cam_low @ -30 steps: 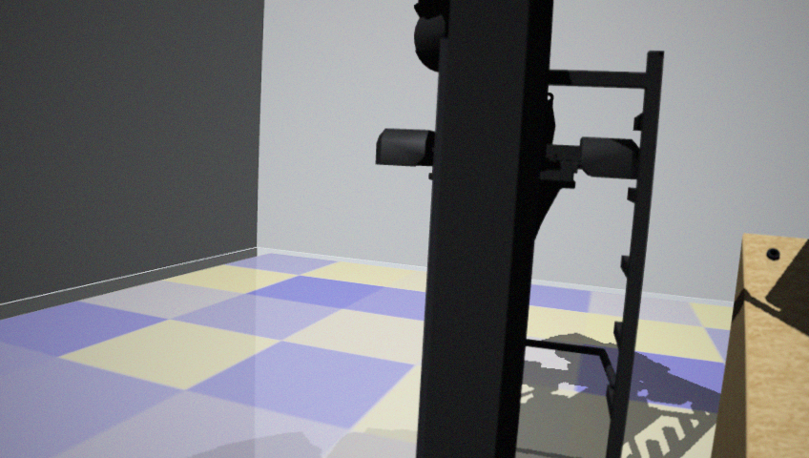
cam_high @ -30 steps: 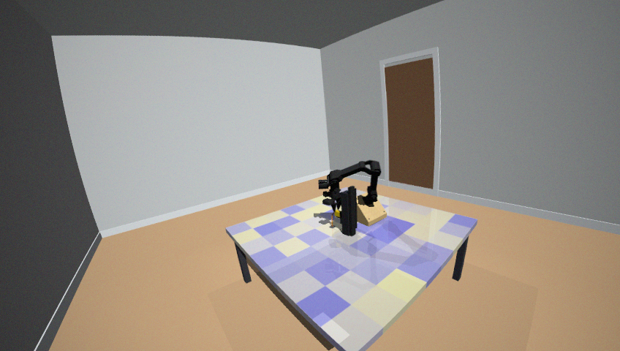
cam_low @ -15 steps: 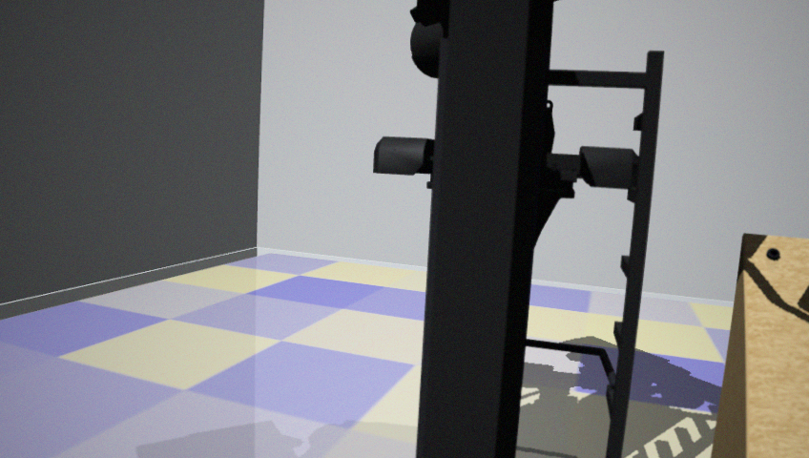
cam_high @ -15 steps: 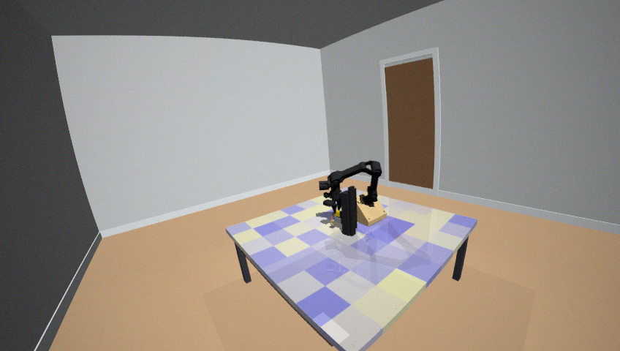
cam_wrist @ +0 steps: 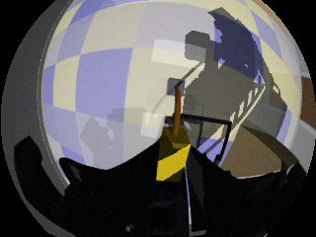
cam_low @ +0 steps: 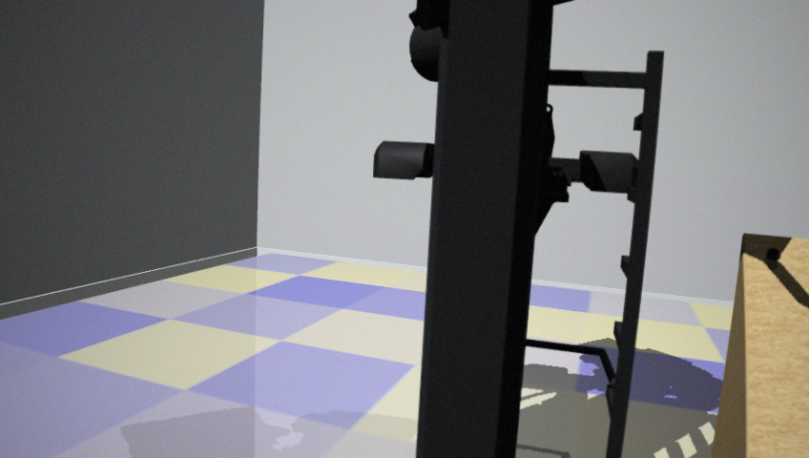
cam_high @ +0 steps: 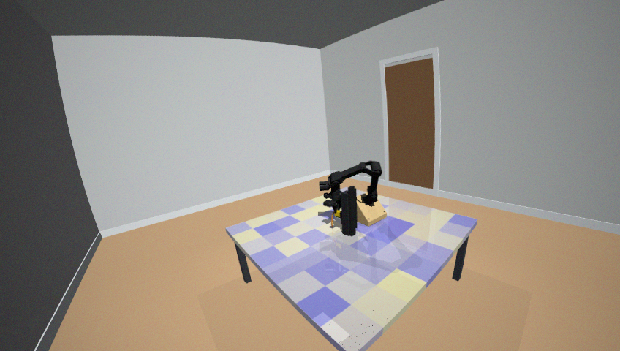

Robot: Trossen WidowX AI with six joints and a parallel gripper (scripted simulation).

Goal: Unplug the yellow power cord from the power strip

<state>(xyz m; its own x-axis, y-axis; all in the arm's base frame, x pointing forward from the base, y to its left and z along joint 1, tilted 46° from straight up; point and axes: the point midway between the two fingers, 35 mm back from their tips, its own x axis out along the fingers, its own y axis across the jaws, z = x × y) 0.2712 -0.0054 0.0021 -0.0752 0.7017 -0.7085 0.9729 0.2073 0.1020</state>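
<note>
The gripper (cam_wrist: 173, 181) is clenched on the yellow plug (cam_wrist: 173, 156), which shows between the dark fingers in the wrist view, with the thin orange-brown cord (cam_wrist: 178, 107) running away from it toward the checkered surface (cam_high: 304, 278). In the top view the plug (cam_high: 335, 213) appears as a small yellow spot just beside the tall black power strip (cam_high: 349, 210), which stands upright on the surface next to the wooden wedge (cam_high: 371, 213). The exterior view is largely blocked by the power strip (cam_low: 482, 226), so the plug and its socket are hidden there. Whether the plug's prongs have left the strip cannot be determined from these views. Task status, as judged: grasp established; extraction unconfirmed. Remaining steps: pull the plug clear of the strip, open the gripper, and withdraw from plug, cord and strip.
</note>
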